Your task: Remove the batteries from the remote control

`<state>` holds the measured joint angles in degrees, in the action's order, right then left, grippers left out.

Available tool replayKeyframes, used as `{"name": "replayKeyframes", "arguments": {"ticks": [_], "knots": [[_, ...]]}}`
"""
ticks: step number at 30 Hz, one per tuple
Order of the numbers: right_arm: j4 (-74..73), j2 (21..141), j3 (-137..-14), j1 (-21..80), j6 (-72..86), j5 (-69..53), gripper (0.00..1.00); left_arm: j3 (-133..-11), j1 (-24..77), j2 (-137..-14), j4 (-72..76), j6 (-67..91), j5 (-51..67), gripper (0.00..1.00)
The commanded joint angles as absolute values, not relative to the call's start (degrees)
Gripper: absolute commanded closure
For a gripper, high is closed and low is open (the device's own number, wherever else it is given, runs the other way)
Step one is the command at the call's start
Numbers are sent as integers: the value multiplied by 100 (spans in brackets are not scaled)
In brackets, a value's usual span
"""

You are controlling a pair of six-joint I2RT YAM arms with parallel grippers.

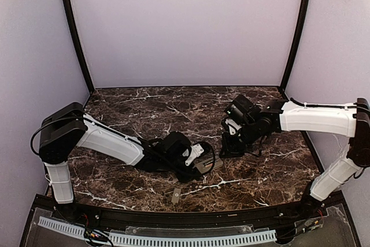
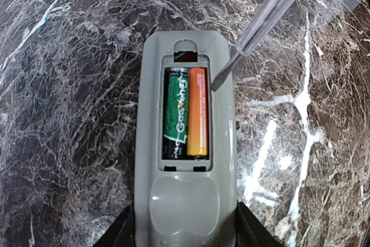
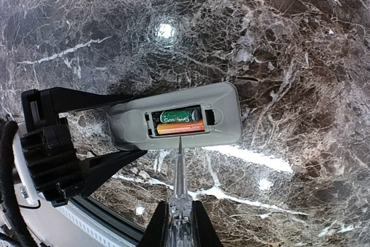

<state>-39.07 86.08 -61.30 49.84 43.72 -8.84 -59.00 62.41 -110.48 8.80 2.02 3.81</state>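
Small flat grey plastic cover [image 1: 176,195] lay loose on the dark marble tabletop [image 1: 144,108] by the front edge, so opening was done. Left gripper [image 2: 184,232] clamped the slim grey remote control [image 2: 149,114], back up, mid-table. Green-black battery [image 2: 176,114] and orange battery [image 2: 197,111] sat in its bay, none out yet. Right gripper [image 3: 180,224] pinched a clear-handled screwdriver [image 2: 263,18], tip at the orange one.

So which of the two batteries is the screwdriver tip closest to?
The orange battery. The screwdriver tip sits right beside it, on its outer side; the green battery lies on the orange one's far side.
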Motion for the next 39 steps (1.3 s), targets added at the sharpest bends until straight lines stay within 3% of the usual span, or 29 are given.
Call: {"name": "replayKeyframes", "arguments": {"ticks": [1,39], "knots": [[-3905,8701,-6153,5031,4456,-730,100,-5997,6283,-11108,635,246,326,100],[-3545,8976,-5993,5001,4465,-360,100,-6051,6346,-11153,545,158,347,100]]}}
